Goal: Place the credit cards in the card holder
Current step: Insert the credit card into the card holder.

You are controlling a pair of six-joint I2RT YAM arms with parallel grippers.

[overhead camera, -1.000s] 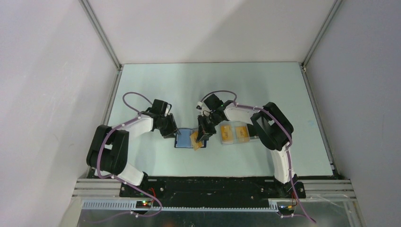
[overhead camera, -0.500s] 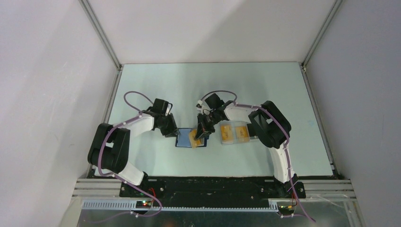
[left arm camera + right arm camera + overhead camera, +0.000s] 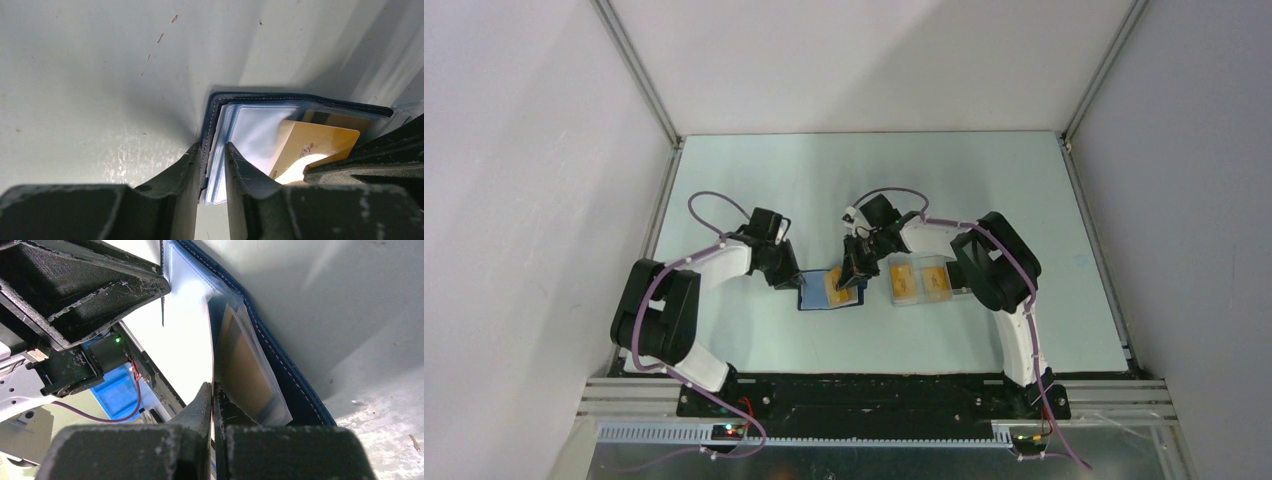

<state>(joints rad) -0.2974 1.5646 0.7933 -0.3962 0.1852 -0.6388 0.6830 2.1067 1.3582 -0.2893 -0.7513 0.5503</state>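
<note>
Jaws clenched: left gripper [image 3: 212, 165] on the edge of the holder [image 3: 300, 97], open on the table [image 3: 754, 180]; right gripper [image 3: 212, 400] on a card [image 3: 315, 145] tilted at the sleeves [image 3: 250, 125]. Risks catching the card on a sleeve lip through bad tilt, bending it or dragging the holder from the left pinch.

I read the card holder [image 3: 812, 296] as lying open on the table [image 3: 754, 180], navy cover down, clear sleeves [image 3: 250, 125] facing up. First card [image 3: 315, 145], orange-yellow, tilts over its right half. Second card [image 3: 245, 365] sits inside a sleeve. Third card [image 3: 905, 281] and fourth card [image 3: 936, 280] lie flat, side by side, just right of the holder.
</note>
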